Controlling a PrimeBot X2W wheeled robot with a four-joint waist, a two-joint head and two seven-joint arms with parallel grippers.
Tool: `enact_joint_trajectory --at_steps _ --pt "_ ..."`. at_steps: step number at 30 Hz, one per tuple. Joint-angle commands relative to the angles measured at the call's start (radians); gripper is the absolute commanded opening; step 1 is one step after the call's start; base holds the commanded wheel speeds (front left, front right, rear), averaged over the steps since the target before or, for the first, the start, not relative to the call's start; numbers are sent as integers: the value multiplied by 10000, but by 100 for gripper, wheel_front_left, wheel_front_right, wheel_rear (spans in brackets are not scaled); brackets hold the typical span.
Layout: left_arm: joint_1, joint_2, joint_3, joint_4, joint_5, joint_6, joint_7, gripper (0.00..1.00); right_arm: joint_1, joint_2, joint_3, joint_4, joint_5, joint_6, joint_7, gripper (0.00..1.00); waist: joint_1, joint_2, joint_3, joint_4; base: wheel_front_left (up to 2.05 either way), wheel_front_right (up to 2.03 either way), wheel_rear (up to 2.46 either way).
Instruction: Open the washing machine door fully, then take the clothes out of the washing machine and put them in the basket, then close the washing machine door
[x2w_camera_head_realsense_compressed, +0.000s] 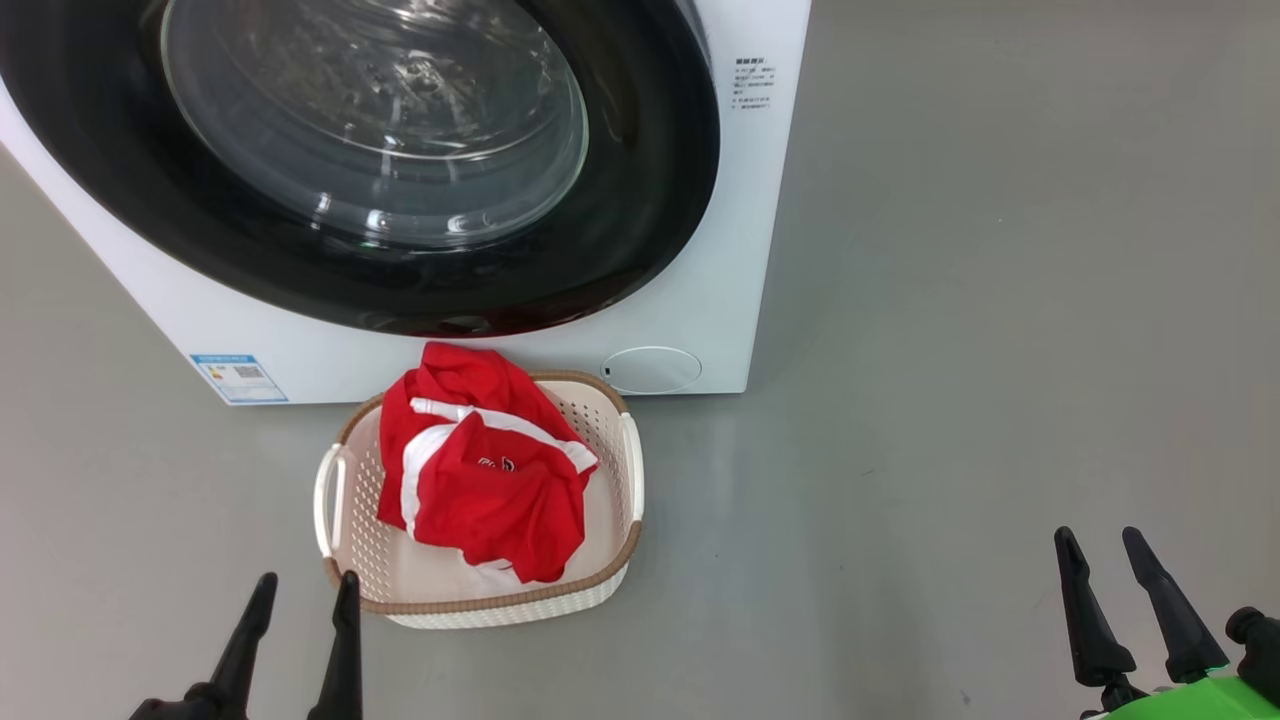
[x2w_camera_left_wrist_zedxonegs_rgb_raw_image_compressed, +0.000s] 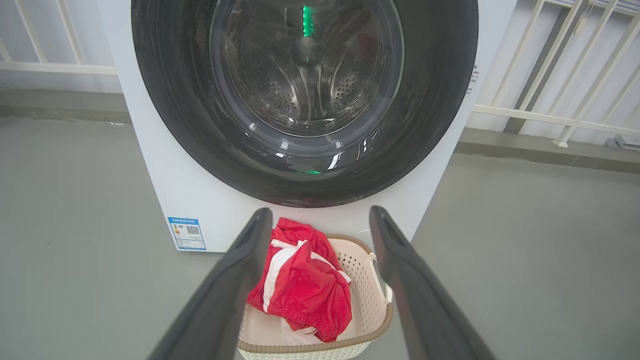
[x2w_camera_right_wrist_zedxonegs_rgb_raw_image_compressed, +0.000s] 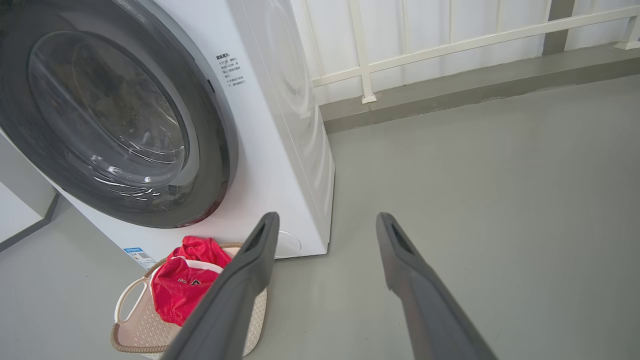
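Now, in the head view you see the red clothes (x2w_camera_head_realsense_compressed: 480, 480) heaped in the basket (x2w_camera_head_realsense_compressed: 632, 470) on the floor (x2w_camera_head_realsense_compressed: 950, 400), just before the washing machine (x2w_camera_head_realsense_compressed: 700, 330). Your left claw (x2w_camera_head_realsense_compressed: 309, 577) and right claw (x2w_camera_head_realsense_compressed: 1096, 532) both hang released and empty. In the left wrist view the door (x2w_camera_left_wrist_zedxonegs_rgb_raw_image_compressed: 175, 100) sits shut, and the drum (x2w_camera_left_wrist_zedxonegs_rgb_raw_image_compressed: 270, 90) behind it looks bare. In the right wrist view that glossy door looks stiff and slippery, better pushed flat than pinched. The clothes look soft and light, pinchable anywhere.
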Motion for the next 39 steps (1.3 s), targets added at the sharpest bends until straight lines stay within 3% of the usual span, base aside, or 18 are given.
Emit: enact_joint_trajectory --at_steps 1,4,5,15,20,39 --pt "-158 77 316 -299 -12 -55 -49 100 -115 -195 225 -235 -123 -11 -36 100 0 0 4 10 0 0 0" --pt "-159 49 237 -327 -84 -55 -49 100 -91 -214 205 -239 -117 -11 -36 100 0 0 6 55 0 0 0" --pt "-1 -19 -77 -36 -81 0 0 0 0 -2 -4 0 0 0 0 0 0 0 7 55 0 0 0" --pt "-41 -120 -144 306 -852 11 173 0 -81 201 20 305 615 -1 179 0 22 0 -71 45 0 0 0" --pt "-115 -95 -145 353 -1425 10 298 0 -179 222 10 335 1062 -1 314 0 1 0 -96 32 0 0 0" --pt "-373 -26 -125 478 -3570 -3 784 0 -517 319 -54 374 2742 -3 839 0 0 0 -252 -16 0 0 0"
